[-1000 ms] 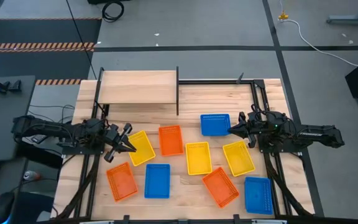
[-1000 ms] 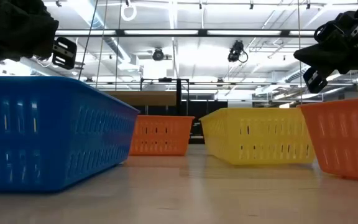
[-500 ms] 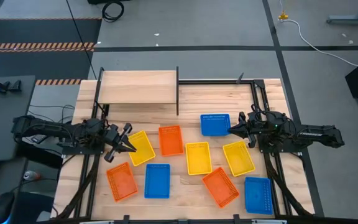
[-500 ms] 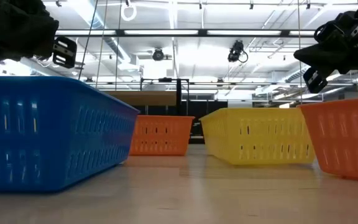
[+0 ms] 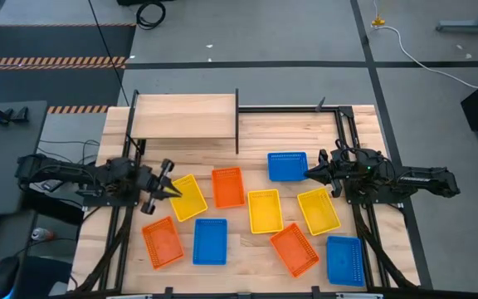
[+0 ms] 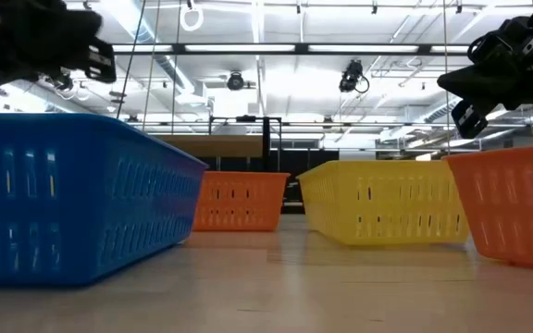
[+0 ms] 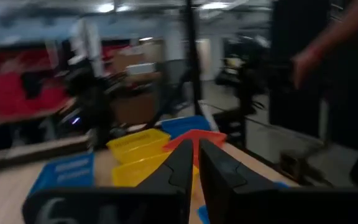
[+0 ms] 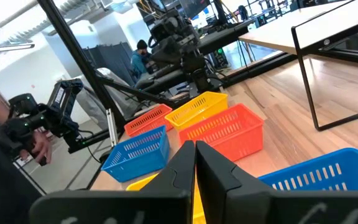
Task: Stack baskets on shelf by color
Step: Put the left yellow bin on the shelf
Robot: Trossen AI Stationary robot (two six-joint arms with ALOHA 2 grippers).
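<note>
Wooden table [image 5: 256, 137], grey floor [image 5: 264, 33].

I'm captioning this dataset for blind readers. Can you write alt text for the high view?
Nine baskets lie scattered singly on the wooden table, three yellow, three orange, three blue, while the shelf at the far left stands bare. The left gripper sits beside a yellow basket; the right gripper sits beside a blue basket. Both hold nothing, fingers shut.
</note>
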